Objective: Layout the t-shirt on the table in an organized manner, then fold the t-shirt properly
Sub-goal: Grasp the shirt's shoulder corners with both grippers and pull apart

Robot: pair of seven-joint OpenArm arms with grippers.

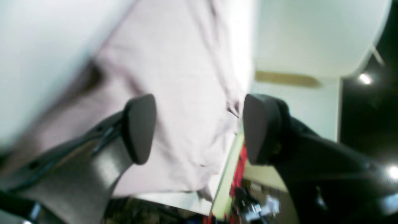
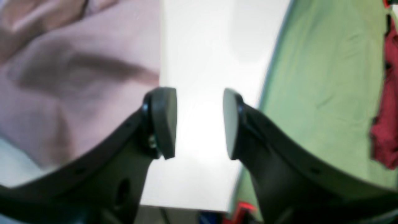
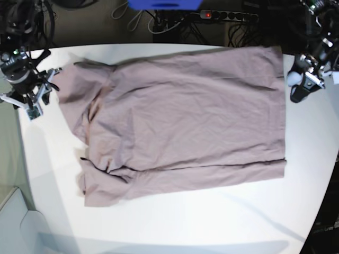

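1. White tabletop fills the base view, and the table [image 3: 175, 222] carries the t-shirt [image 3: 185, 127] spread across its middle and far half, with cables and a power strip [image 3: 228, 16] in the dark behind it.
2. Long axis runs side to side in the base view: the straight hem sits at that view's right, the bunched shoulder and sleeve end at its left. The collar is not clearly visible.
3. That left end is the messy part, with a sleeve doubled over near the lower corner and creases radiating from it.
4. Left gripper [image 1: 199, 129] hangs just off the hem's far corner, jaws spread wide, nothing between them but cloth below.
5. Right gripper [image 2: 200, 123] sits by the sleeve end, jaws parted over bare white table, holding nothing, fabric just beside one pad.
6. My read: laying out is nearly done, folding not yet begun.
7. Risks from here: folding over the tucked sleeve would lock that wrinkle in, and a pinch that catches only the top layer would drag the shirt crooked.
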